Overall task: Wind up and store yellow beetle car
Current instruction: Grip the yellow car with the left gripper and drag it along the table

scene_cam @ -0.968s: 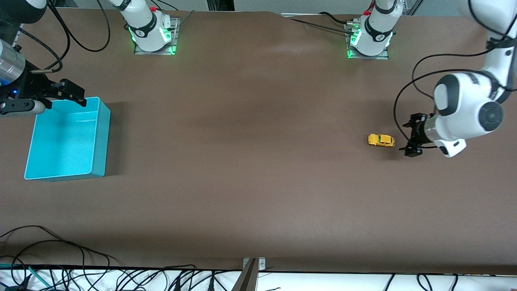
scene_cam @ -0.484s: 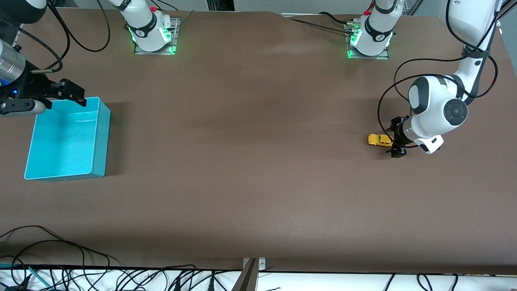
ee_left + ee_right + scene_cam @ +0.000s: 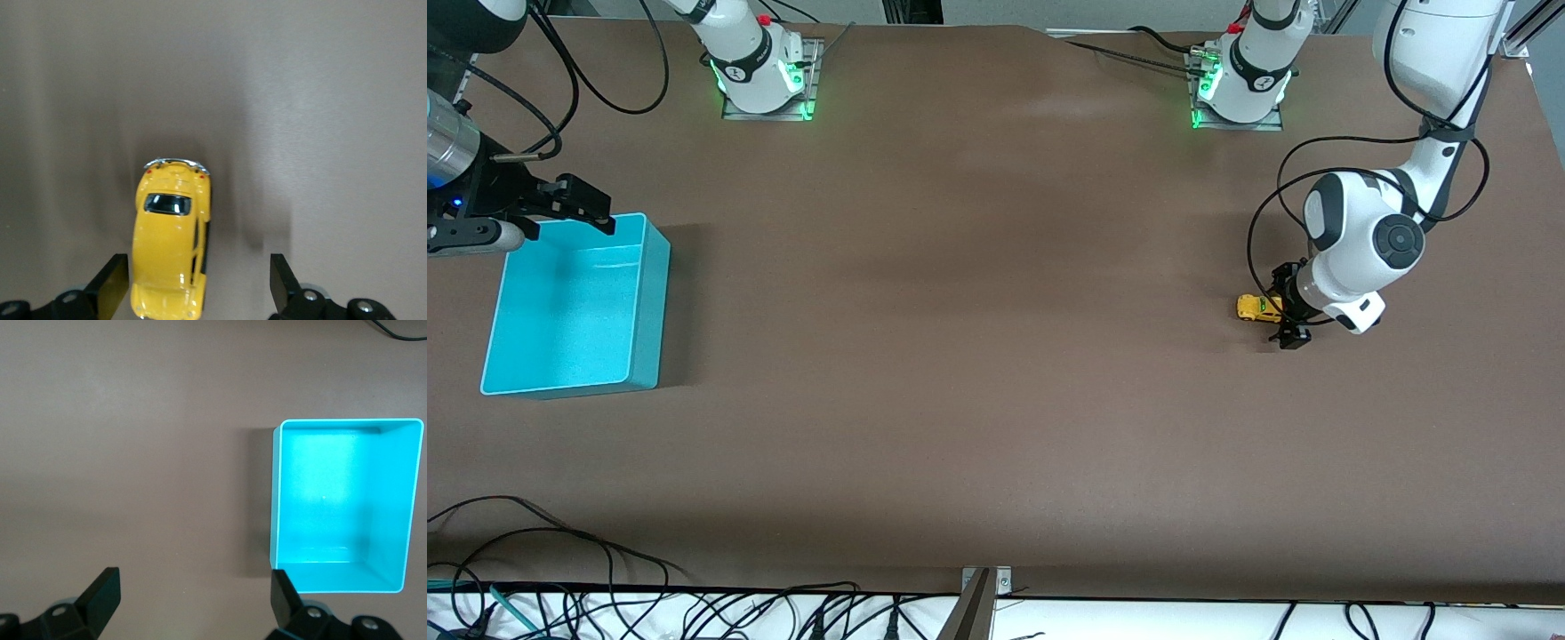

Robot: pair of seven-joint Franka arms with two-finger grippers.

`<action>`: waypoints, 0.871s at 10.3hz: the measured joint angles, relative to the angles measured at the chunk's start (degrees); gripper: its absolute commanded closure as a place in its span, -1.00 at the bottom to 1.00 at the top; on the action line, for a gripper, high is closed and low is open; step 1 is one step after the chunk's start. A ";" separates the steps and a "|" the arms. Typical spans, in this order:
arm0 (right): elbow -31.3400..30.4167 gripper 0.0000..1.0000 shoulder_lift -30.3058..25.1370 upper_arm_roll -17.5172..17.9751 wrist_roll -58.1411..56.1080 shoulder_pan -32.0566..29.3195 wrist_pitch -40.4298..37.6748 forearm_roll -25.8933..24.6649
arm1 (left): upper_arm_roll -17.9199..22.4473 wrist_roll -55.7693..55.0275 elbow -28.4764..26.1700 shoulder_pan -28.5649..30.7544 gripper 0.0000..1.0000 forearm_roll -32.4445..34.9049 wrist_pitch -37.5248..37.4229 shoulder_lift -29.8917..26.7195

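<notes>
The yellow beetle car (image 3: 1254, 308) stands on its wheels on the brown table at the left arm's end. My left gripper (image 3: 1283, 308) is low at the car, open, with one end of the body between its fingers. In the left wrist view the yellow beetle car (image 3: 170, 243) lies close to one finger (image 3: 112, 281), with a wide gap to the other finger (image 3: 281, 279); neither presses on it. My right gripper (image 3: 560, 213) waits open and empty at the right arm's end.
A turquoise bin (image 3: 654, 302) stands empty at the right arm's end, with the right gripper (image 3: 193, 593) above bare table beside the bin (image 3: 275, 500). Cables run along the table edge nearest the front camera.
The left arm has swung in toward the car and come lower, so its fingers now straddle one end of it. The car and the right arm have not moved.
</notes>
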 measured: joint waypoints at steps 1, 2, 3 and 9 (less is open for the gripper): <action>0.00 -1.00 0.12 -0.17 -0.28 0.00 0.00 0.18 | 0.00 0.00 -0.41 0.00 -0.54 0.17 0.03 0.02; 0.00 -1.00 0.29 -0.46 -0.71 -0.01 0.01 0.70 | 0.00 0.00 -0.63 0.00 -0.20 0.20 0.04 0.02; 0.00 -1.00 0.41 -0.68 -1.07 -0.02 0.08 1.26 | 0.00 0.00 -0.65 0.00 0.23 0.20 0.07 0.02; 0.00 -1.00 0.99 -0.72 -2.78 -0.01 0.62 1.61 | -0.02 -0.14 -0.43 -0.12 1.00 1.09 0.07 -0.43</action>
